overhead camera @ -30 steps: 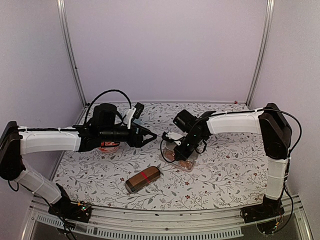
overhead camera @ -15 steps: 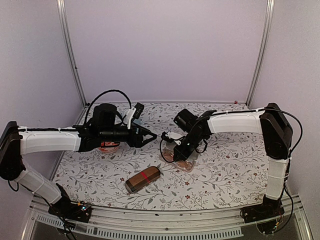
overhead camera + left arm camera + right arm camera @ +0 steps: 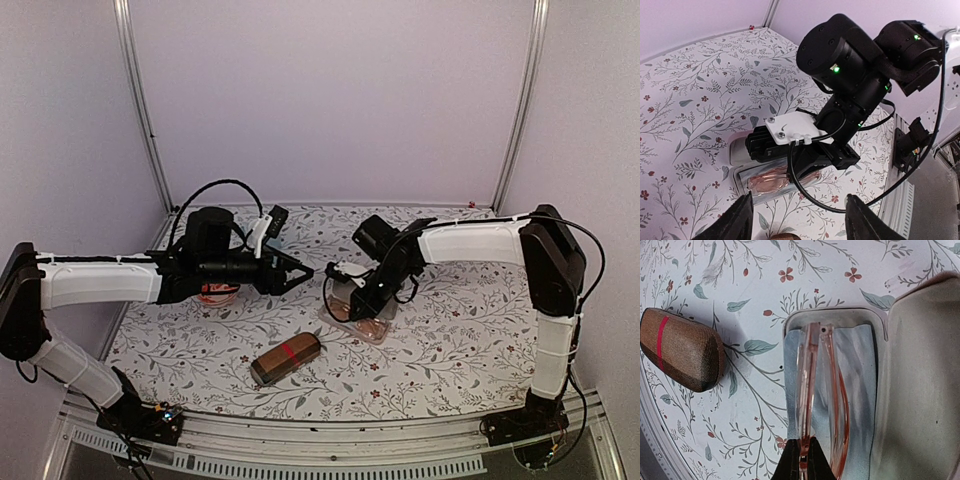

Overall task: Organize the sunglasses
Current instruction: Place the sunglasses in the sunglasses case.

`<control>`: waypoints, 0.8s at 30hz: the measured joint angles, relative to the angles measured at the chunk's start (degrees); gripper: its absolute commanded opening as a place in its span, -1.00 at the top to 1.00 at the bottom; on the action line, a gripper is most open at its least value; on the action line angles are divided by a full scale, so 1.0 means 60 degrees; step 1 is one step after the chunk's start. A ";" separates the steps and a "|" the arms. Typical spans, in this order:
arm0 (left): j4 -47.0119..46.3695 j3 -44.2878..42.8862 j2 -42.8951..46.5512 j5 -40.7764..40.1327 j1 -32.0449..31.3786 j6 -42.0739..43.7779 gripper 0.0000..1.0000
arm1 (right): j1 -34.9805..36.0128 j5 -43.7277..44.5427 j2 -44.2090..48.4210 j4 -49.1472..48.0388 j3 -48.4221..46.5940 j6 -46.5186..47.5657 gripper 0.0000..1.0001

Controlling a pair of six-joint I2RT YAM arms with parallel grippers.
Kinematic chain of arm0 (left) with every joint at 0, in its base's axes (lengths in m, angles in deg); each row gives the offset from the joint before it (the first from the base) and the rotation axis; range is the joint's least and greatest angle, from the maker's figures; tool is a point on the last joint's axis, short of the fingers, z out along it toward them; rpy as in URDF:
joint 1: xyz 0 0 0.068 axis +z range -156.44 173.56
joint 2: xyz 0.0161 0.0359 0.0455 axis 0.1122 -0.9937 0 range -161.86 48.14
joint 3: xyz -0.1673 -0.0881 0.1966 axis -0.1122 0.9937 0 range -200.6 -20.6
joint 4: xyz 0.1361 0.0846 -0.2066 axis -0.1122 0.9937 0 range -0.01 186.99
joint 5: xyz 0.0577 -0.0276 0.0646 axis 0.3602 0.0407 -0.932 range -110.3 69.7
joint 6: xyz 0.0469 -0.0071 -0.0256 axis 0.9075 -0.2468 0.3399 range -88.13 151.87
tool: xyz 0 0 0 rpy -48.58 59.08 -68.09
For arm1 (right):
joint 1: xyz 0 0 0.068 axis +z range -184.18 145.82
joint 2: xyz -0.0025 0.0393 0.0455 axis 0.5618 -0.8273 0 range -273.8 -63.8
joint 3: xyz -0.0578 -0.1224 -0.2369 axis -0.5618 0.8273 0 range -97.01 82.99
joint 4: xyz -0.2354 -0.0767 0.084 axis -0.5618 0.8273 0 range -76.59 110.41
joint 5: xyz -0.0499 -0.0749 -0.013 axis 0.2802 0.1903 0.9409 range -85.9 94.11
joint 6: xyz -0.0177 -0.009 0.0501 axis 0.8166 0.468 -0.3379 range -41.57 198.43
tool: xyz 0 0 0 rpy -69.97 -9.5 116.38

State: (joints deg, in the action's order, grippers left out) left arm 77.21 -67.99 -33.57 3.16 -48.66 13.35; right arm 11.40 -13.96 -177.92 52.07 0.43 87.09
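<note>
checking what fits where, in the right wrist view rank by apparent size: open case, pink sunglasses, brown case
1. open case
2-3. pink sunglasses, edge-on and near the camera, and brown case, farther off: too close to rank

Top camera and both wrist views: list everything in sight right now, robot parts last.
sunglasses: one pair, translucent pink, folded, lying in the open case
open case: one, pale with grey-blue lining, right of table centre
brown case: one, brown with a red band, closed, towards the near edge
reddish item: one, under the left arm, mostly hidden, cannot identify
table cover: one, white floral print
left gripper: open, empty, above the table left of the open case
right gripper: shut on the sunglasses frame
</note>
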 measured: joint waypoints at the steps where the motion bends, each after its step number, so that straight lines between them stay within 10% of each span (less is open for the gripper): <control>1: -0.0004 0.0000 0.0000 0.0000 0.0000 0.0004 -0.28 | -0.0029 -0.0033 -0.0015 0.0004 0.0000 0.0025 0.97; 24: 0.0000 0.0000 -0.0004 0.0000 0.0000 0.0004 -0.28 | -0.0109 -0.0663 -0.0291 0.0127 -0.0011 0.0426 0.88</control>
State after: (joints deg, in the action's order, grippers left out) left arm 77.21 -67.99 -33.59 3.16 -48.66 13.37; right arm 10.74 -17.94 -179.67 52.83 0.36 89.65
